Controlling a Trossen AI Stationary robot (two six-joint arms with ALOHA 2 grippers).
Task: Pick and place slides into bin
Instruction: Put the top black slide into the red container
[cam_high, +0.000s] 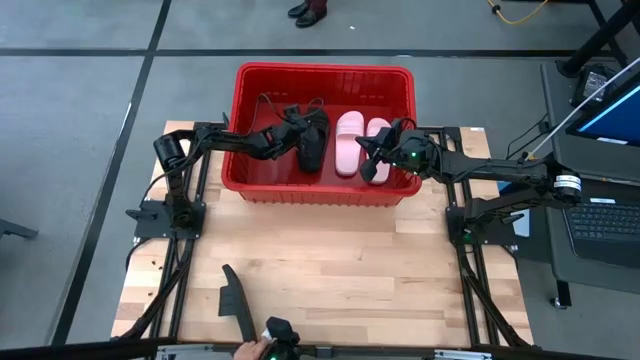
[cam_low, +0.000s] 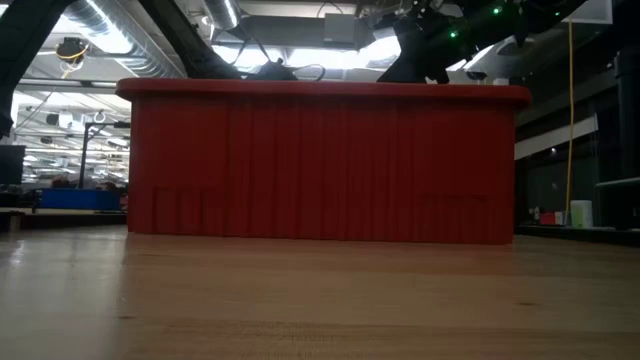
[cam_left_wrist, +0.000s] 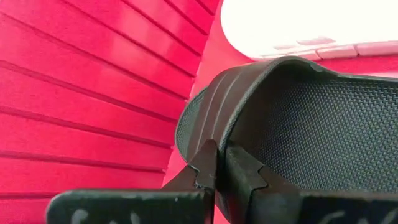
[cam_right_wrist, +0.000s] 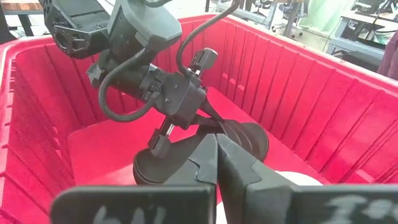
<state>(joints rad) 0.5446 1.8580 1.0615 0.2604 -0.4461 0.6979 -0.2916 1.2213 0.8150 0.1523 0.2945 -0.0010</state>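
The red bin (cam_high: 325, 70) (cam_low: 320, 160) stands at the table's far middle. Two pink slides (cam_high: 348, 143) (cam_high: 378, 128) lie side by side on its floor, right of centre. My left gripper (cam_high: 300, 133) (cam_left_wrist: 217, 165) reaches in from the left, shut on a black slide (cam_high: 313, 148) (cam_right_wrist: 249, 138). My right gripper (cam_high: 380, 150) (cam_right_wrist: 216, 149) reaches in over the right rim, shut. It hangs over the right-hand pink slide. My left gripper pinches the edge of the black slide's strap (cam_left_wrist: 225, 144) between its two fingers, one finger on the ribbed outer face and one inside the arch. The fingers come slanting down from the bin's left. The slide lies low in the bin, beside the left pink slide. My right gripper is shut on nothing. The fingers come nearly level from the table's right. In the high view the right-hand pink slide lies below them, near the bin's near wall.
Bare wooden tabletop (cam_high: 330, 270) lies in front of the bin. A loose black part (cam_high: 235, 298) lies near the table's near edge, and a person's hand (cam_high: 247, 350) shows beside it. A person's shoes (cam_high: 310, 12) show beyond the bin. A laptop (cam_high: 605, 215) stands at the right.
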